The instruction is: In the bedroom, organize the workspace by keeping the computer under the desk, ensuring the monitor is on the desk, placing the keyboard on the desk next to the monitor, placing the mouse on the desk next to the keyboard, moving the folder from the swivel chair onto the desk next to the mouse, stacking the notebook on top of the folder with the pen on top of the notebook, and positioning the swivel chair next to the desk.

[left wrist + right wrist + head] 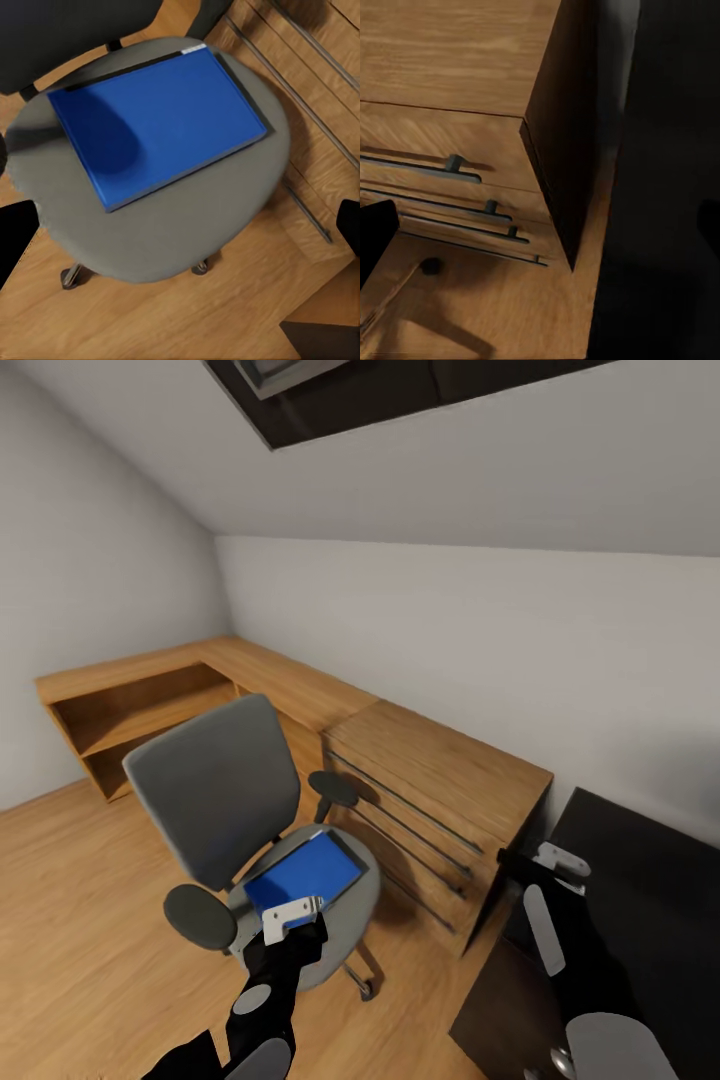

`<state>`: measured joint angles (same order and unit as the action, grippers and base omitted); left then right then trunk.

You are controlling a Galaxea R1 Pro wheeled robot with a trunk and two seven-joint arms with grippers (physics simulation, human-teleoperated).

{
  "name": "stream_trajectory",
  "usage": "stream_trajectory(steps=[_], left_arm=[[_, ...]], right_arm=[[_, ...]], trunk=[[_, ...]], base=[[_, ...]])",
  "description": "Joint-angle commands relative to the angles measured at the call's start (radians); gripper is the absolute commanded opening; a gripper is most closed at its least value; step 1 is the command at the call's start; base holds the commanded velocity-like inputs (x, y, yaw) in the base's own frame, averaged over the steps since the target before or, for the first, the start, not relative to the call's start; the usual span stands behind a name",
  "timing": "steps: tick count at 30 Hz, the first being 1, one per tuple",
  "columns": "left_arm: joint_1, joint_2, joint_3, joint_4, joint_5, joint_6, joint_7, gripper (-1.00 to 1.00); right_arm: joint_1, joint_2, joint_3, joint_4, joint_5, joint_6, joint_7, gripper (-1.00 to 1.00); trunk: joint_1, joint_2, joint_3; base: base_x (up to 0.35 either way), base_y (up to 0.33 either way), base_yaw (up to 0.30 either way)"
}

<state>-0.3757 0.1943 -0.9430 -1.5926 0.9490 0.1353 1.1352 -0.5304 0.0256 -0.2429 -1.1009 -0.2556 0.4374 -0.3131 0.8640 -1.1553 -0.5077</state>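
The blue folder (305, 873) (161, 124) lies flat on the grey seat of the swivel chair (215, 790) (187, 232). The chair stands on the wood floor in front of an oak drawer unit. My left gripper (290, 916) (181, 226) hovers above the seat's front edge, just short of the folder. It is open, and its dark fingertips (15, 234) sit wide apart with nothing between them. The black desk (645, 880) (660, 187) is at the right. My right gripper (560, 862) (544, 225) hangs open over the gap between the desk and the drawer unit.
A low oak drawer unit (440, 800) (450, 90) with long dark handles stands between chair and desk. An oak corner shelf (150, 700) runs along the back walls. A dark skylight (350, 390) sits in the sloped ceiling. Wood floor (80, 920) lies open at the left.
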Motion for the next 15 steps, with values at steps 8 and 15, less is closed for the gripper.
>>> stream_trajectory(steps=[8, 15], left_arm=[[-0.002, 0.0, -0.002, -0.001, 0.0, 0.01, 0.006, 1.0], [-0.002, 0.0, -0.002, -0.001, 0.0, 0.01, 0.006, 1.0]], right_arm=[[0.0, 0.002, 0.005, -0.002, -0.01, 0.002, -0.006, 1.0], [0.0, 0.008, 0.01, -0.002, -0.01, 0.001, -0.007, 1.0]], trunk=[[0.0, -0.001, 0.003], [0.0, -0.001, 0.012]], base=[[0.0, 0.0, 0.244], [0.0, 0.0, 0.138]])
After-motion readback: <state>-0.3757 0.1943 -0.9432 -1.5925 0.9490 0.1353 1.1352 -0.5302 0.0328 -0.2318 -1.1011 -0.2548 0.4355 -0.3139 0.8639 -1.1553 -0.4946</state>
